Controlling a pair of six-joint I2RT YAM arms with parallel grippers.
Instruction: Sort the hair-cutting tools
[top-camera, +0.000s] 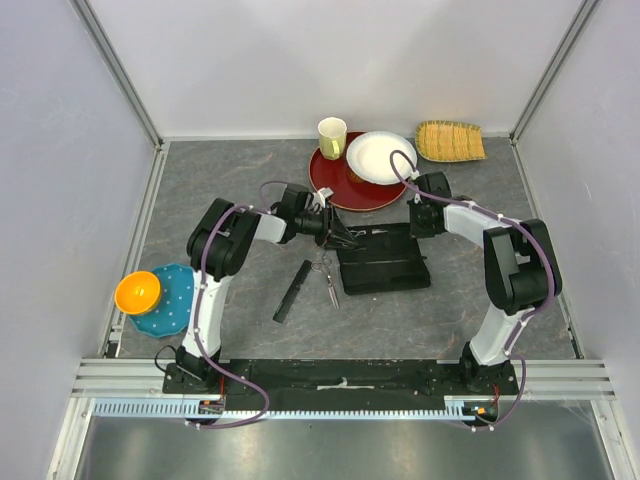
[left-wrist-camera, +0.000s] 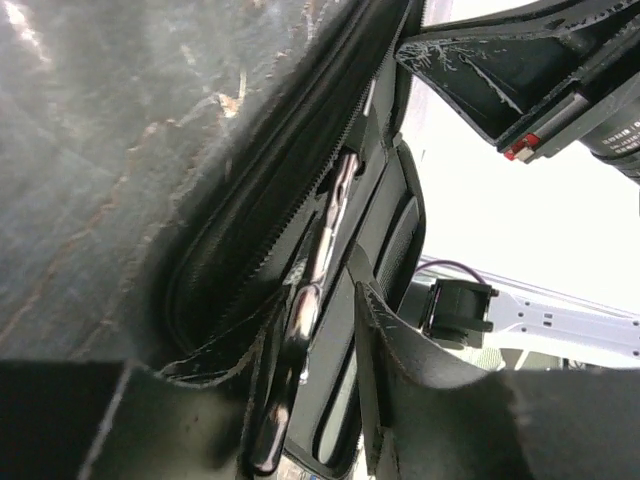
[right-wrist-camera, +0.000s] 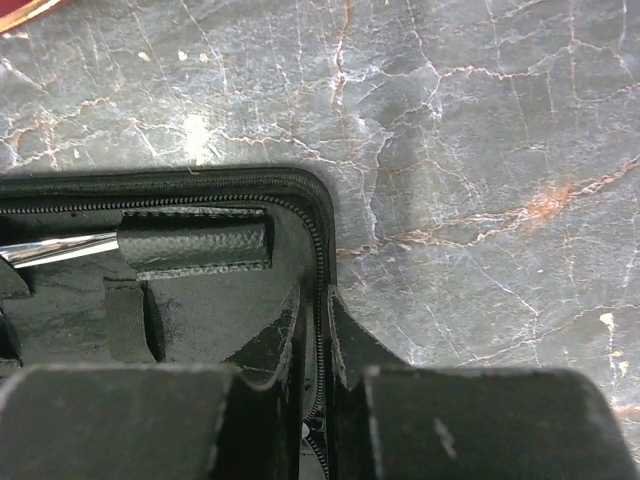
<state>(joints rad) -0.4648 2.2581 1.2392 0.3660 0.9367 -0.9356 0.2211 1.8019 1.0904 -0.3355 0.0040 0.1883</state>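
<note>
My left gripper is down at the far left corner of the open black case, which lies in the middle of the grey table. In my left wrist view the jaws stand partway apart. The silver scissors run lengthwise through the gap just inside the zipper rim, with their dark handle end close against one finger. I cannot tell whether the pads actually pinch them.

My right gripper is at the case's far right corner. Its jaws are nearly closed, one finger inside the zipper rim and one outside, clamping the wall between them. In that wrist view a silver blade passes under a black strap inside the case.

The second scissors lie on the table just beside the case's left edge. The long black comb lies slantwise a little further left, close to them.

On the far side, a red plate carries a cup and a white plate, with a woven tray to the right. At the near left, an orange bowl rests on a blue plate.
</note>
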